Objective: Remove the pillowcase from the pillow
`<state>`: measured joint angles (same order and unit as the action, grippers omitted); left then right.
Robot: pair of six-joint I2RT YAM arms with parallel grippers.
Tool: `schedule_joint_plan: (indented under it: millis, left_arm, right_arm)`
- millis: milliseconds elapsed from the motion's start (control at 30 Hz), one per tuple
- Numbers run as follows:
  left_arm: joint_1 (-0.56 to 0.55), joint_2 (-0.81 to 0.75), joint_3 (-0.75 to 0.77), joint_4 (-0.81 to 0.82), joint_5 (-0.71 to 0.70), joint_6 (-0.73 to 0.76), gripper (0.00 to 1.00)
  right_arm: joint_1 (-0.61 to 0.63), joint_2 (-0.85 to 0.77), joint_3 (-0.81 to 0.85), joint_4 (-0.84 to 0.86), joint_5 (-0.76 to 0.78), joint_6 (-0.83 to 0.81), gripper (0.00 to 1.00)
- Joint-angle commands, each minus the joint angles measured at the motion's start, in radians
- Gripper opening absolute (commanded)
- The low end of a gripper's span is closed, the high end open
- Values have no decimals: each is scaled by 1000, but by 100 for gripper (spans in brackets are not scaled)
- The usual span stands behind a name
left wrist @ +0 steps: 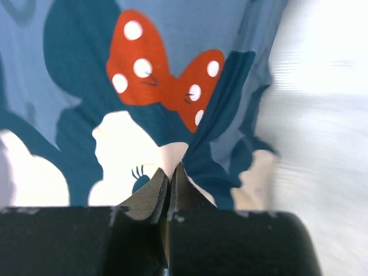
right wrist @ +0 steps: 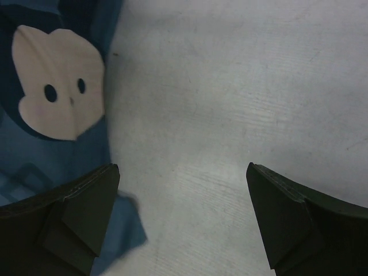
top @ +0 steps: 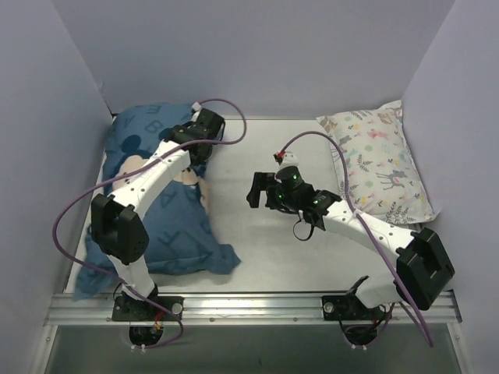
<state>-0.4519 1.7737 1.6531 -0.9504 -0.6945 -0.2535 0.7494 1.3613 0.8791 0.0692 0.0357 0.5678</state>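
Left gripper [left wrist: 171,175] pinching the pillowcase [top: 168,226], right gripper [right wrist: 183,167] open.
The pillowcase lies along the table's [top: 281,241] left side. The left jaws are closed on a fold below the red bow [left wrist: 167,86]; the right hovers beside its edge.

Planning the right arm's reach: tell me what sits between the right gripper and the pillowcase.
Only bare table; the top view shows nothing else between the right gripper and the pillowcase.

Small white pillow [top: 382,160], pastel animal print: well to the right of the right claw [top: 256,191], against the side wall [top: 460,93]. Pale desk [top: 265,249]: beneath that claw.
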Motion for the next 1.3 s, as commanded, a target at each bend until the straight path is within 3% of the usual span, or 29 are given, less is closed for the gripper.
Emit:
schedule_joint_plan:
  millis: [0,167,400,633,933,1033,1133,1167,1200,1267]
  left_arm:
    - [-145,-28,209,0,154,56,0]
    - [-228,-89,243,-16,225,19,0]
    - [-229,-191,-15,105,380,-79,0]
    - [-228,-223,-81,148,469,-93,0]
    - [-228,-230,-105,148,532,-90,0]
    - [-226,-244,-104,145,563,-87,0]
    - [-226,-247,-82,134,570,-81,0]
    - [-226,-244,-76,125,570,-78,0]
    - [-226,-243,-69,122,564,-70,0]
    - [-225,-234,-39,102,549,-61,0]
  right_arm:
    - [-42,48,78,63,-80,6,100]
    - [-159,105,57,176,-198,84,100]
    - [-286,122,-89,426,-295,227,100]
    - [-283,141,-181,644,-246,293,97]
    - [-190,123,-180,718,-70,248,92]
    - [-180,165,-135,753,-74,236,78]
    - [-179,200,-120,790,-80,231,38]
    - [-177,196,-114,778,-77,230,10]
    - [-177,188,-111,767,-73,215,0]
    - [-168,147,-111,730,-50,198,0]
